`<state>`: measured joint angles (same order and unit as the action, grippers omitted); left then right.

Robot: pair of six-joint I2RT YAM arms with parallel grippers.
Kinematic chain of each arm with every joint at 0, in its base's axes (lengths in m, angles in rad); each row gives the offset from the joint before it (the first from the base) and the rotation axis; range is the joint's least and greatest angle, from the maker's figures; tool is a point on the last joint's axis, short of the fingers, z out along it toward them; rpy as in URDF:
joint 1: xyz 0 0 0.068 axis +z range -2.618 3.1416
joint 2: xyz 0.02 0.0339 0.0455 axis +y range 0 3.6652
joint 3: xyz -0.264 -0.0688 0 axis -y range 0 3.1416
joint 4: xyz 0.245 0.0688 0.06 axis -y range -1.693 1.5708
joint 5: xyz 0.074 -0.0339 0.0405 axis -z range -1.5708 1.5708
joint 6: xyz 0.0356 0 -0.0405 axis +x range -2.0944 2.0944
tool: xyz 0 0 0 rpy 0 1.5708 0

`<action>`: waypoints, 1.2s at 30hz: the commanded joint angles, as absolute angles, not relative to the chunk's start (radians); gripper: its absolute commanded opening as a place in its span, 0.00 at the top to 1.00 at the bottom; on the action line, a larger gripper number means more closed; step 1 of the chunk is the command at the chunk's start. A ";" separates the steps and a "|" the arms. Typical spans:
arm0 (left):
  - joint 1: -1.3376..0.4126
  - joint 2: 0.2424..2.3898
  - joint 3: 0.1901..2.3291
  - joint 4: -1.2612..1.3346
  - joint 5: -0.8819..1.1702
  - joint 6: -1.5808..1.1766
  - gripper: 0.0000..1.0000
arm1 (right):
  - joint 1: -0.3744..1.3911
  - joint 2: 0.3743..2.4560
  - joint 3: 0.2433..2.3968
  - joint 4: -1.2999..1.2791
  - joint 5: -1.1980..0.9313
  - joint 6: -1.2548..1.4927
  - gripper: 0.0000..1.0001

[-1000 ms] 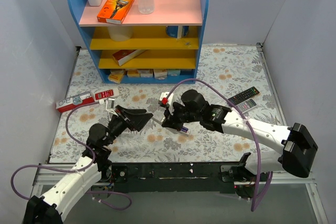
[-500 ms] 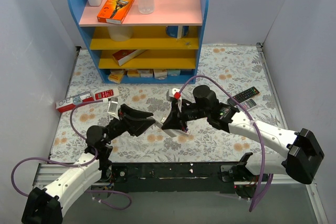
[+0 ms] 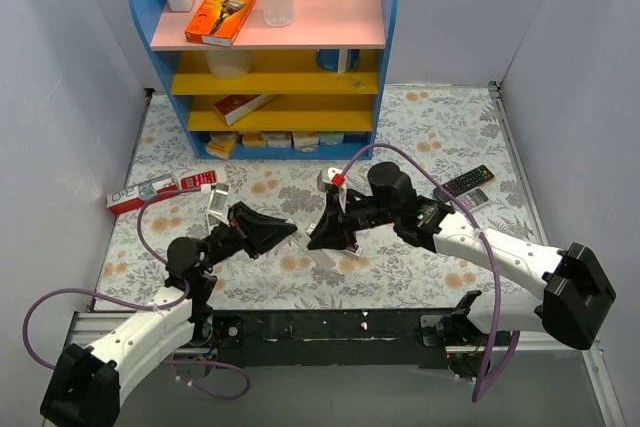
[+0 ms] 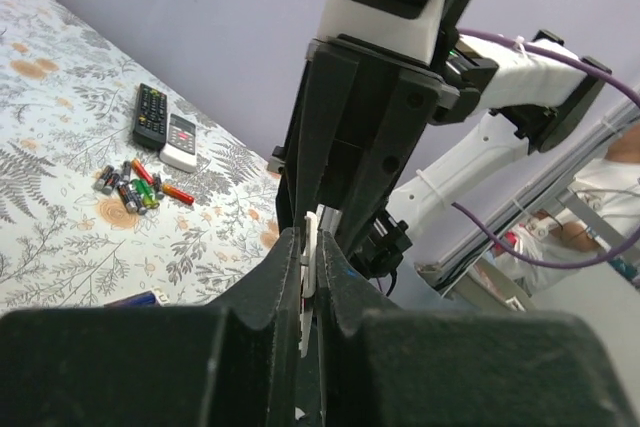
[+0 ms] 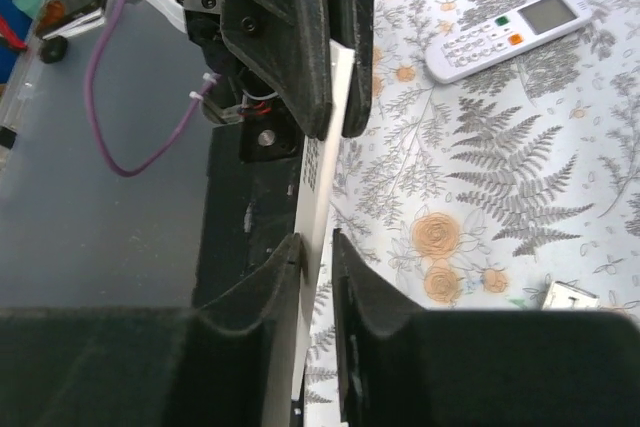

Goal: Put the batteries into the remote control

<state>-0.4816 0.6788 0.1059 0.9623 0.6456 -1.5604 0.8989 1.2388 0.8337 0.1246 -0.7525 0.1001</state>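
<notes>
The remote control point(image 3: 327, 250), a slim white bar, hangs above the table's near middle between both grippers. My left gripper point(image 4: 311, 235) is shut on its thin end point(image 4: 309, 292). In the right wrist view the remote control point(image 5: 330, 137) runs between my right gripper point(image 5: 317, 242)'s fingers. One pad touches it, and a narrow gap shows at the other finger point(image 5: 350, 277), so that gripper is open. Several batteries point(image 4: 140, 187) lie loose on the floral cloth, and one white-and-blue box point(image 4: 140, 299) lies nearer. In the top view my left gripper point(image 3: 288, 229) and right gripper point(image 3: 322, 232) nearly meet.
A black remote point(image 4: 150, 112) and a shorter white remote point(image 4: 182, 140) lie beside the batteries at the right point(image 3: 465, 187). Another white remote point(image 5: 510, 32) and a toothpaste box point(image 3: 135, 195) lie at the left. The blue shelf unit point(image 3: 270, 57) stands at the back.
My left gripper came in from the left and shut on the remote control's end. My right gripper, which was shut on it, has eased open. The right arm turned the remote's flat face more upward.
</notes>
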 commanded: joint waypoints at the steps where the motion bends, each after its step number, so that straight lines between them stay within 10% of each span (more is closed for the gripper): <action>1: -0.482 0.654 0.106 0.850 0.511 -1.580 1.00 | 0.900 1.244 0.847 0.135 -0.660 0.091 0.66; 18: -0.482 0.716 0.193 0.407 0.230 -1.664 1.00 | 1.074 1.379 1.075 -0.170 -0.063 0.020 0.24; 36: -0.480 0.721 0.187 0.387 0.216 -1.704 1.00 | 1.135 1.577 1.284 -0.367 0.034 0.060 0.40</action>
<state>-0.4816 0.7177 0.1600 0.4000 0.2344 -1.6936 1.1221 1.5620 1.2240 -0.3435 0.0120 0.0502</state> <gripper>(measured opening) 0.046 0.622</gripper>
